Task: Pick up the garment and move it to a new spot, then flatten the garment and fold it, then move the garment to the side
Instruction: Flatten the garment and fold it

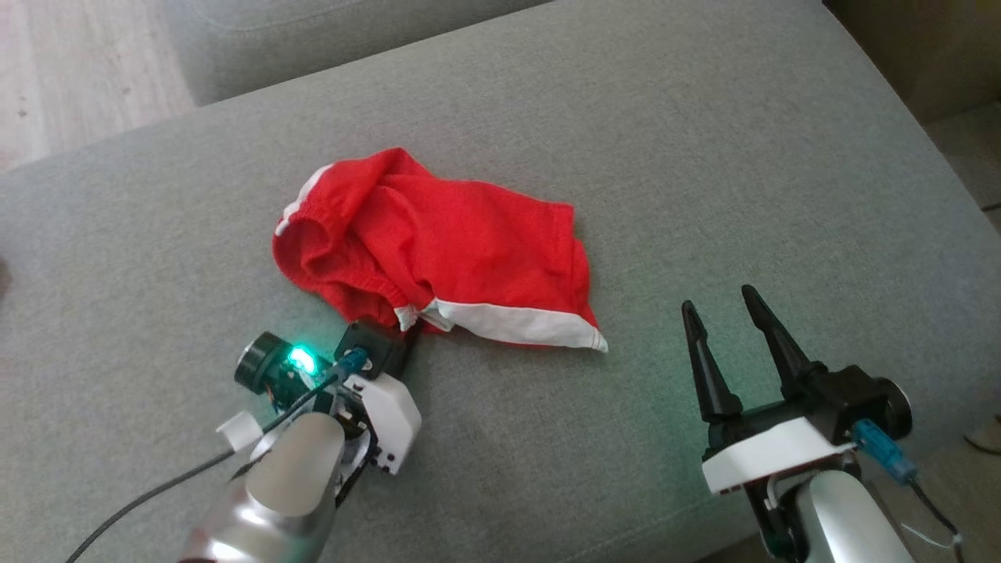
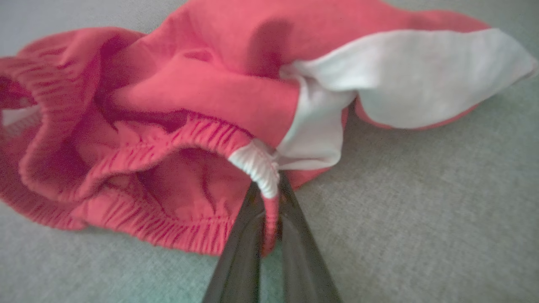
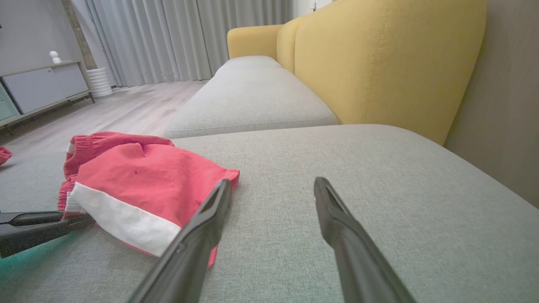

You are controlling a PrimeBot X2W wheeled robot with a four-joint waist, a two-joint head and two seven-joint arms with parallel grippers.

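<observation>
The garment (image 1: pixel 438 250) is a pair of red shorts with white trim, lying crumpled in the middle of the grey sofa cushion (image 1: pixel 704 156). My left gripper (image 1: pixel 410 324) reaches its near edge from the lower left. In the left wrist view the left gripper (image 2: pixel 269 187) is shut on the garment (image 2: pixel 189 97), its two dark fingers pinching the elastic waistband where red meets white. My right gripper (image 1: pixel 723 301) stands open to the right of the garment, apart from it. In the right wrist view the right gripper (image 3: pixel 271 185) is open with the garment (image 3: pixel 143 176) to its left.
The yellow backrest (image 3: pixel 379 63) rises along one side of the cushion. A second grey cushion (image 3: pixel 248 97) lies beyond a seam. Wooden floor (image 1: pixel 78 78) borders the far left, with a low cabinet (image 3: pixel 42 88) and curtains (image 3: pixel 177 38) behind.
</observation>
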